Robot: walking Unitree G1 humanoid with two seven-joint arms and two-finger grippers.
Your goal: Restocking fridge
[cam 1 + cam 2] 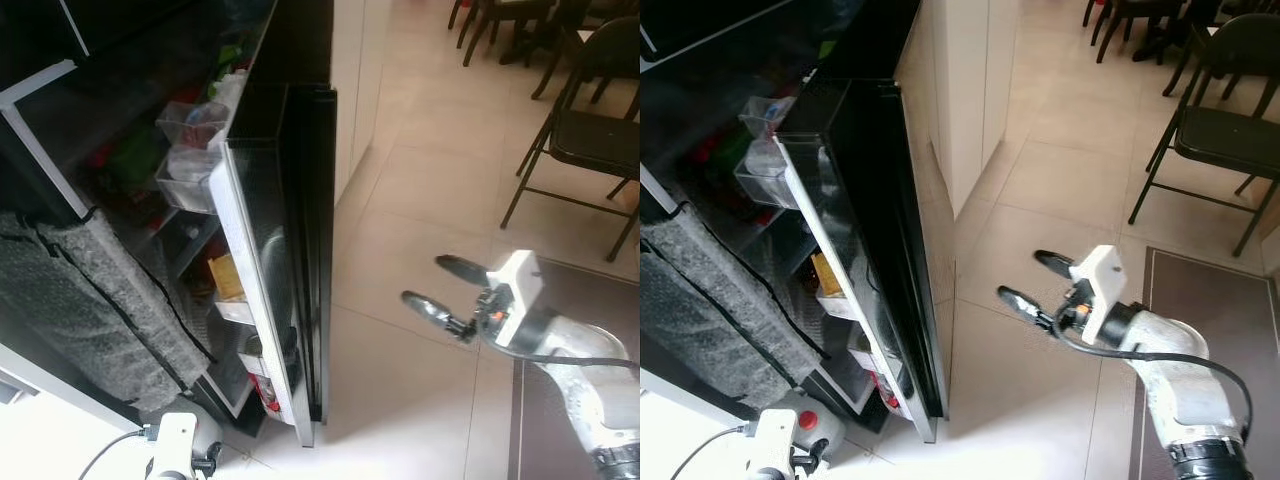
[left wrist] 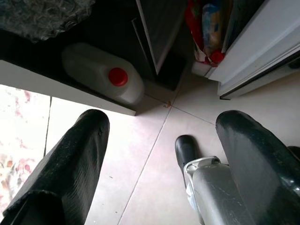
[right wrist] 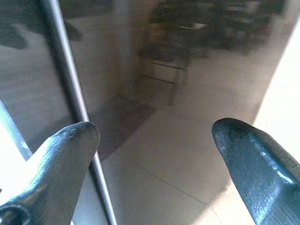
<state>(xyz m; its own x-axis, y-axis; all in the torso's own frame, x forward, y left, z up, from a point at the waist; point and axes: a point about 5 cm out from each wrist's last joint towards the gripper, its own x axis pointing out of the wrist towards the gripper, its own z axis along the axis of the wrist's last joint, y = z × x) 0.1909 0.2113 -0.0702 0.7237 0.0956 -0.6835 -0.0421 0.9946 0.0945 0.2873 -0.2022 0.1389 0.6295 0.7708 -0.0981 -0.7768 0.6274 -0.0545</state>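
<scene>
The black fridge door (image 1: 300,220) stands open, its edge toward me. Its inner shelves hold clear bins (image 1: 190,150), a yellow box (image 1: 226,275) and a red packet (image 2: 204,28) at the bottom. My right gripper (image 1: 432,284) hovers open to the right of the door, fingers aimed at its glossy outer face, nothing held. In the right wrist view the gripper (image 3: 154,136) faces the door's glossy outer panel. My left gripper (image 2: 164,119) hangs low and open over the floor by the fridge's base, near a white jug (image 2: 101,72) with a red cap.
A grey quilted cover (image 1: 90,300) hangs at the left by the fridge. A black folding chair (image 1: 590,130) and a dark mat (image 1: 575,300) lie to the right. White cabinets (image 1: 970,90) stand behind the door. Pale floor tiles (image 1: 400,380) stretch between door and mat.
</scene>
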